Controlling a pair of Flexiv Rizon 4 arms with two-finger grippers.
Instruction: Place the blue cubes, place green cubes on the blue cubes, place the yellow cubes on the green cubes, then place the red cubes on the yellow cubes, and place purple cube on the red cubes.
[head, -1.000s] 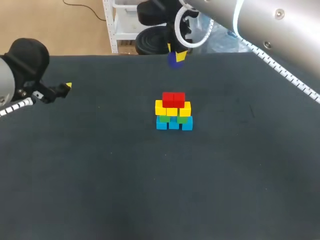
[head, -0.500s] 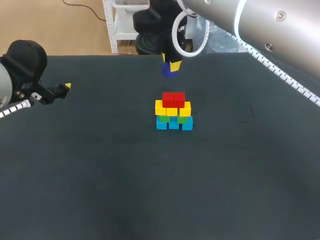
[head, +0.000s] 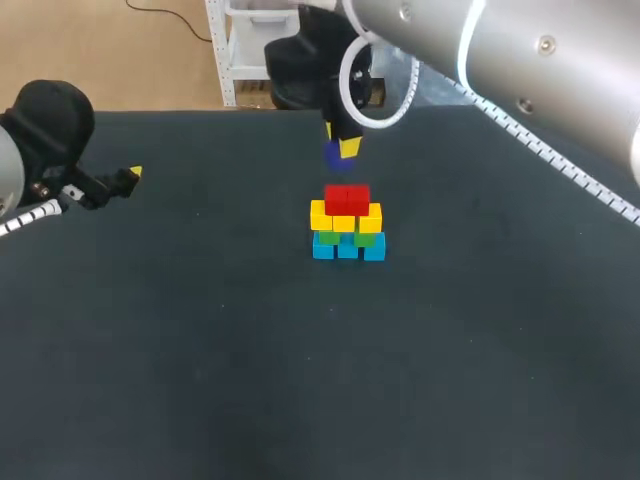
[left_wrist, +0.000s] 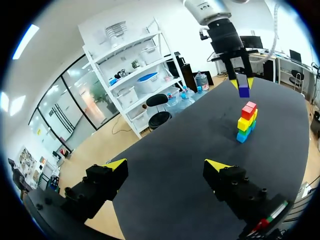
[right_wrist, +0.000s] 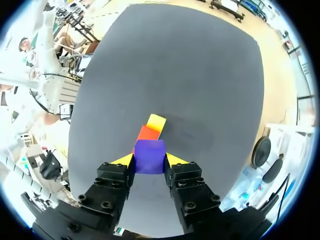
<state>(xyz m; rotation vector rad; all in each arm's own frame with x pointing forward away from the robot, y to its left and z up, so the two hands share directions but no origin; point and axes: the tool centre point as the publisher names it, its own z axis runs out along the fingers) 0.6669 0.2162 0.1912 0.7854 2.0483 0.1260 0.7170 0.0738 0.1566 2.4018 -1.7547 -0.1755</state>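
A stack of cubes (head: 347, 222) stands mid-table: blue cubes (head: 347, 247) at the bottom, green cubes (head: 345, 238) on them, yellow cubes (head: 345, 217) above, red cubes (head: 347, 198) on top. My right gripper (head: 340, 150) hangs just above and behind the stack, shut on a purple cube (right_wrist: 149, 156). In the right wrist view the red cubes (right_wrist: 147, 133) and a yellow cube (right_wrist: 156, 122) show under the purple one. My left gripper (left_wrist: 165, 172) stands open and empty at the table's left, far from the stack (left_wrist: 246, 121).
The dark table (head: 200, 350) holds nothing besides the stack. Its far edge (head: 200, 112) runs just behind my right gripper.
My right gripper has carried the purple cube down and slightly left, from near the far edge to just above the red cubes. The left arm has kept still.
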